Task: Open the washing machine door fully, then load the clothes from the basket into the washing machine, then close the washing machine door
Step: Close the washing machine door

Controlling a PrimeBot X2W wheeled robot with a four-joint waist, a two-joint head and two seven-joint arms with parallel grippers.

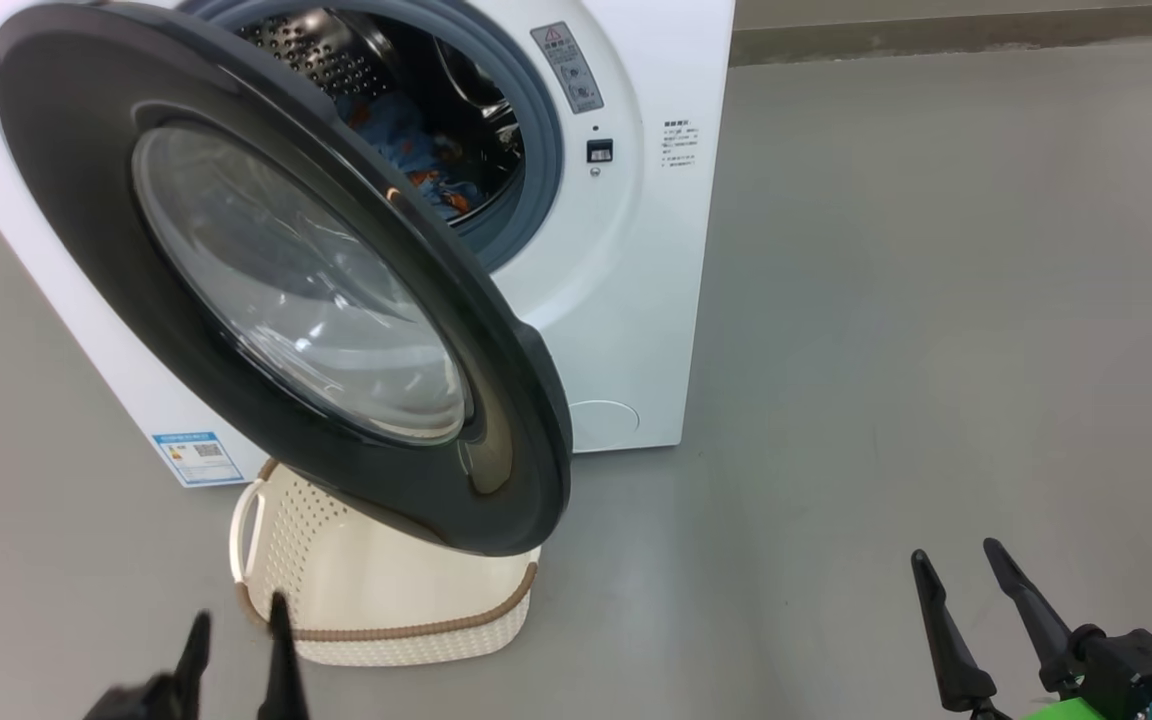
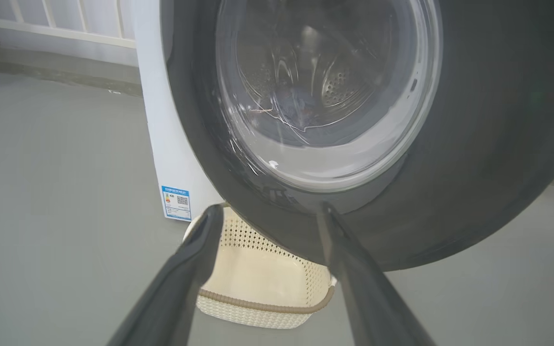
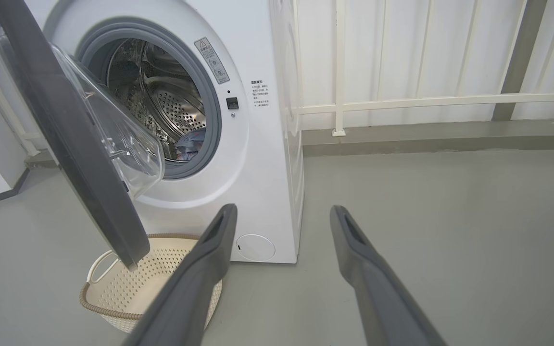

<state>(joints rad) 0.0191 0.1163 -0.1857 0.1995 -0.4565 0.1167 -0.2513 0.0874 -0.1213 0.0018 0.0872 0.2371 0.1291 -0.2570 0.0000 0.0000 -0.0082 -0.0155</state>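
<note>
Both my grippers hang empty before the large white boxy front-loading washing machine (image 1: 626,300). The left gripper (image 1: 240,612) sits low beside the small cream perforated plastic basket (image 1: 386,590) with its brown woven-look rim. The right gripper (image 1: 956,555) is well apart over bare grey floor (image 1: 886,300). The jaws on each are spread wide and grasp nothing. The light-blue printed clothes (image 1: 416,160) lie inside the steel drum, and the basket, on the floor under the door, looks empty. The big round washing machine door (image 1: 296,290), a glossy black rim around a bulging clear glass bowl, stands partway open over the basket. I judge it heavy, rigid and slick, swinging on its hinge. I would press flat on the black rim near its free edge, clear of the glass, rather than pinch it.
</note>
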